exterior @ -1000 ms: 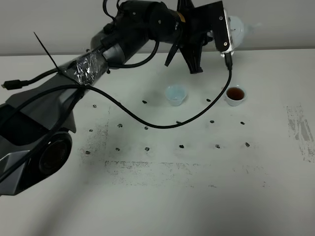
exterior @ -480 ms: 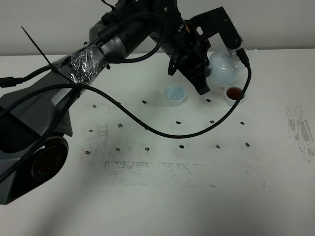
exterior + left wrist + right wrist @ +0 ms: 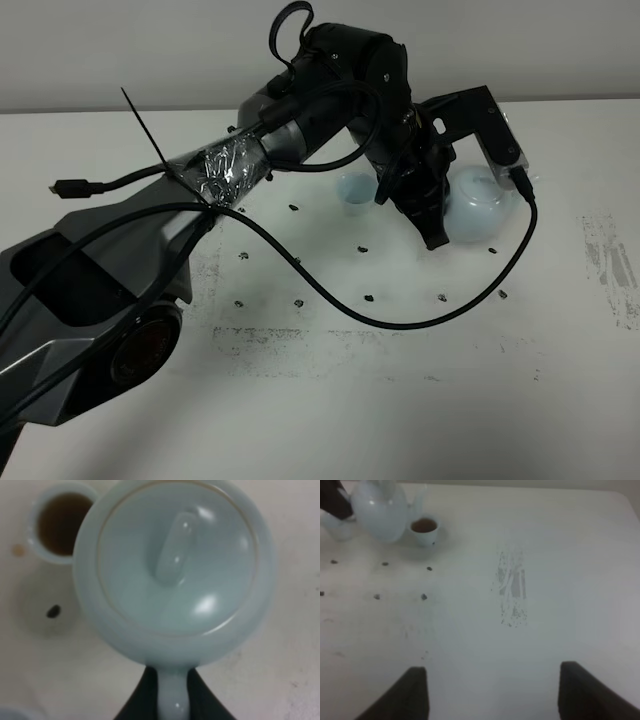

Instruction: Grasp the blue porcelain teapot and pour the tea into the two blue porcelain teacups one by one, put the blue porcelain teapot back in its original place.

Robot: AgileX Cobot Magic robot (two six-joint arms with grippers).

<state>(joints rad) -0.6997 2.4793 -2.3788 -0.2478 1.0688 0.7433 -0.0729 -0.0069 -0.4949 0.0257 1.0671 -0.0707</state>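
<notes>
Left arm (image 3: 228,165) reaches from the near left way across past the middle, wrist tipped downward. The left gripper (image 3: 172,702) is pinched tight on the teapot (image 3: 175,570) handle. The right gripper (image 3: 492,695) hangs with its 2 fingers (image 3: 400,695) spread wide apart.

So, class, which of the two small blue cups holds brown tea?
The cup tucked beside the teapot, its inside dark brown. The other cup, left of the teapot in the high view, shows only pale blue.

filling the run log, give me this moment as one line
left gripper: shut on teapot handle | teapot: upright beside filled cup | right gripper: open, empty
</notes>
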